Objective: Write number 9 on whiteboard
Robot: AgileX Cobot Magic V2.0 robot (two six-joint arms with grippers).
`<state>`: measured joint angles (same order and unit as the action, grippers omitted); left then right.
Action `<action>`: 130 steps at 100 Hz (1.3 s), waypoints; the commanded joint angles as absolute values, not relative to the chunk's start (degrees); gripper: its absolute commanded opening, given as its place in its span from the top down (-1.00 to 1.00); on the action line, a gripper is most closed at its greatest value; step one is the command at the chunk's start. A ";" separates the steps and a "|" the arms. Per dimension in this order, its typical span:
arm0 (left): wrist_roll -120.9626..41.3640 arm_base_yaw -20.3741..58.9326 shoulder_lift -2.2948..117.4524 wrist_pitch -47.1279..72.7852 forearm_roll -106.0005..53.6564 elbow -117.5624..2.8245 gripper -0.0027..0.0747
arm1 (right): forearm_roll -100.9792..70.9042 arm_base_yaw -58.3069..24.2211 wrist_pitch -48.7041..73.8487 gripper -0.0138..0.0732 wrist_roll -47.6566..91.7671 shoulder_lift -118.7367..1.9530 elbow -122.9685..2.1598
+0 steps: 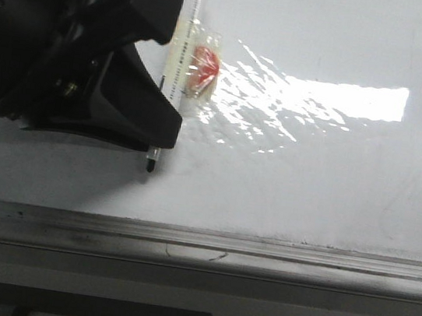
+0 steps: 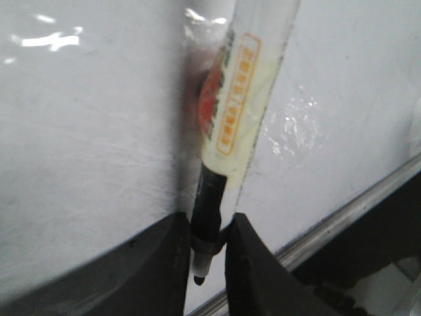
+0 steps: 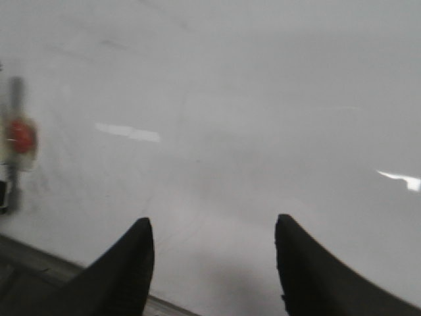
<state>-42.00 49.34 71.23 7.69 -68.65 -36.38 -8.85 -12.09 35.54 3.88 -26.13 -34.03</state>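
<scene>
The whiteboard is a glossy white board with a grey metal rim along its near edge. My left gripper is shut on a marker pen with a clear barrel and a red and yellow label. It grips the black part close to the nib, which is at the board surface near the rim. The left wrist view shows the pen pinched between the fingers. I see no clear number 9 on the board. My right gripper is open and empty over bare board.
Bright light glare lies across the middle of the board. Below the rim is a grey ledge. The pen also shows, blurred, at the edge of the right wrist view.
</scene>
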 commanded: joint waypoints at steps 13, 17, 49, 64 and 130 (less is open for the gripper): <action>-58.11 50.23 67.25 22.59 -58.54 -39.38 0.98 | -33.64 -12.09 42.48 -0.14 38.04 -28.29 -38.26; -63.33 50.74 66.81 24.68 -57.36 -39.28 0.98 | -38.32 -12.21 44.85 -0.14 43.80 -28.79 -38.51; -78.36 52.20 65.52 26.20 -57.18 -38.98 0.98 | -56.17 -17.01 47.85 -0.14 69.44 -32.47 -38.51; -82.29 52.20 65.29 26.42 -58.68 -38.98 0.98 | -56.17 -21.43 47.85 -0.14 71.81 -36.85 -38.51; -86.20 52.20 65.28 28.07 -62.48 -39.09 0.98 | -64.42 -31.88 39.39 0.41 78.51 -52.80 -38.64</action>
